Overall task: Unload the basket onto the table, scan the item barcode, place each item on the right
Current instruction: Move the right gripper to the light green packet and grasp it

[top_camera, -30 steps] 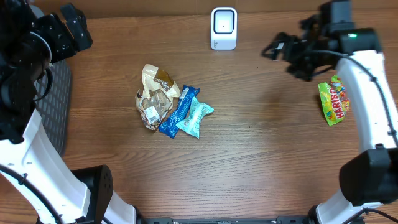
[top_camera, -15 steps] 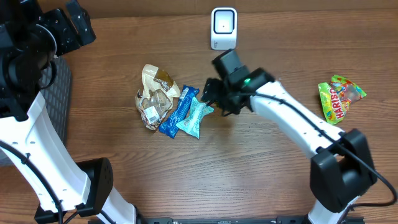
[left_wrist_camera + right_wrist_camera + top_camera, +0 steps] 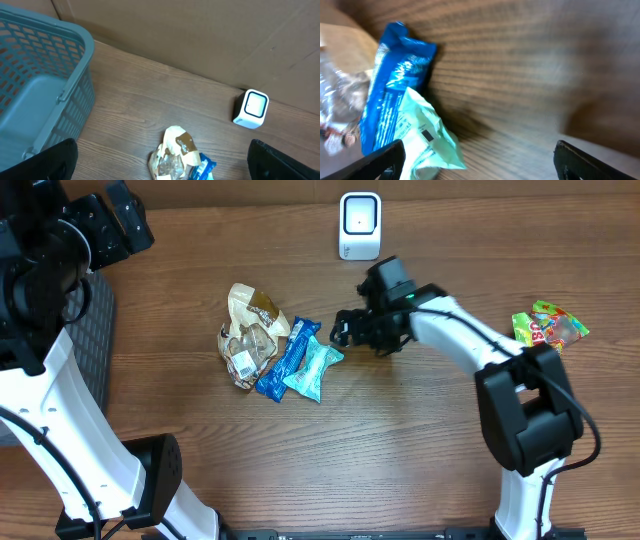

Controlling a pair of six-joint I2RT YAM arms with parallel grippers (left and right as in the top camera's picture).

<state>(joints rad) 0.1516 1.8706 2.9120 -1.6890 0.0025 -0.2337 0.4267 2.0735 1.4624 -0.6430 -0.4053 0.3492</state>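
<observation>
The right end effector (image 3: 342, 330), spread and empty, is being poised just right of the mint packet (image 3: 315, 368), lying on the surface with its long axis slanting toward it, the left end effector (image 3: 115, 225), also spread, being stationed well apart.

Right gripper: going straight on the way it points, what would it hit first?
The right gripper would probably meet the mint packet, at its near end; the blue packet lies just beyond it. Height is unclear.
</observation>
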